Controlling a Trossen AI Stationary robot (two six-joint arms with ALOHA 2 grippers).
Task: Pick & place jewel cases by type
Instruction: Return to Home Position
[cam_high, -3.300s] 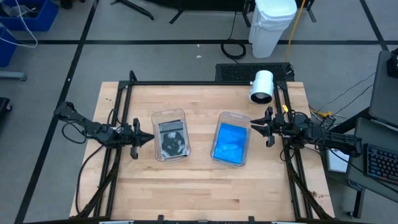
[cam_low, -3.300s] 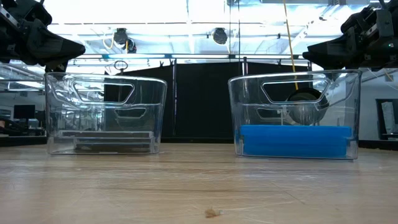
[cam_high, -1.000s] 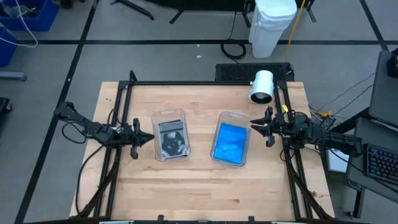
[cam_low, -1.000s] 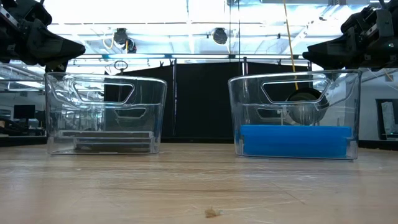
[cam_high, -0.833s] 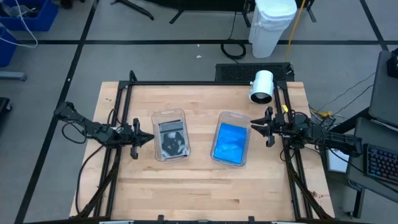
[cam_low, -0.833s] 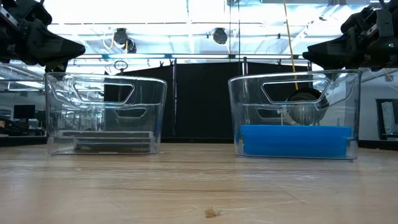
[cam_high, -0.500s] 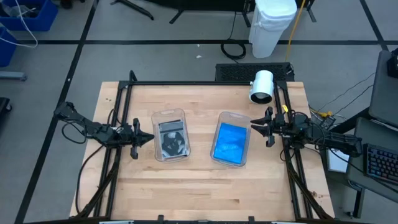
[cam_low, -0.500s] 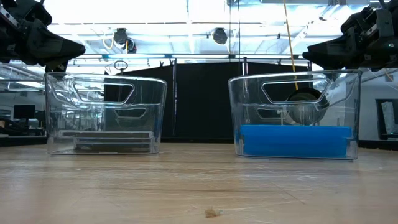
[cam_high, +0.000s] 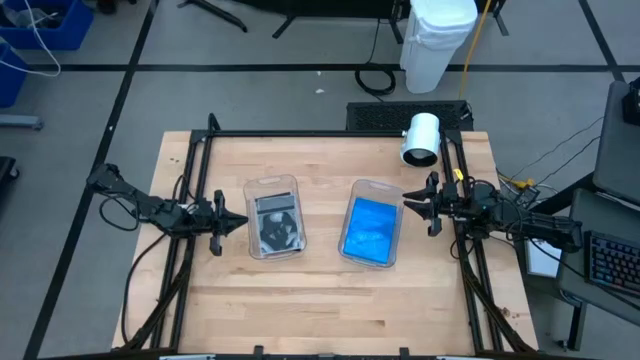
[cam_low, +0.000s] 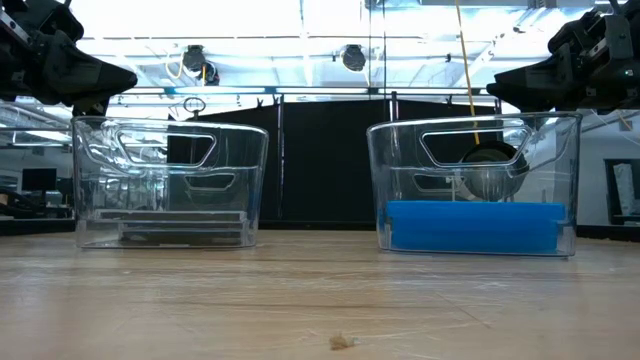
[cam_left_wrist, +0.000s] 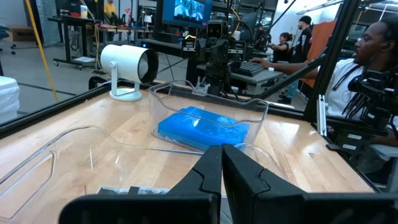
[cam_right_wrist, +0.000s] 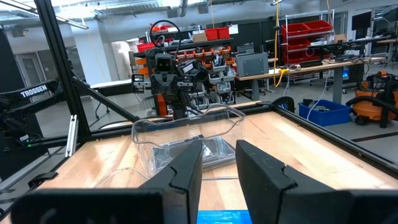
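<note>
Two clear rectangular plastic tubs stand side by side, apart from each other, on the pale wooden table (cam_high: 320, 300).

The left clear tub (cam_high: 272, 186) sits at 9 o'clock from the table's middle. It holds the grey and dark jewel cases with clear fronts (cam_high: 277, 222), lying flat on its floor. How many there are cannot be told.

The right clear tub (cam_high: 377, 189) sits at 3 o'clock from the middle. It holds the bright blue flat square plastic jewel cases (cam_high: 369, 230), which the low view shows stacked into one low block (cam_low: 470, 227).

The left gripper (cam_high: 241, 222) hangs at 9 o'clock of the left clear tub, just beside its outer wall and above the rim. Its fingers are pressed together with only a hairline between them, and they hold nothing.

The right gripper (cam_high: 407, 205) hangs at 3 o'clock of the right clear tub, just beside its wall and above the rim. Its fingers stand apart with a plain gap, and nothing is held between them.

A white cylinder on a round foot (cam_high: 421, 138) lies pointing inward at 1 o'clock on the table, near the right arm.
</note>
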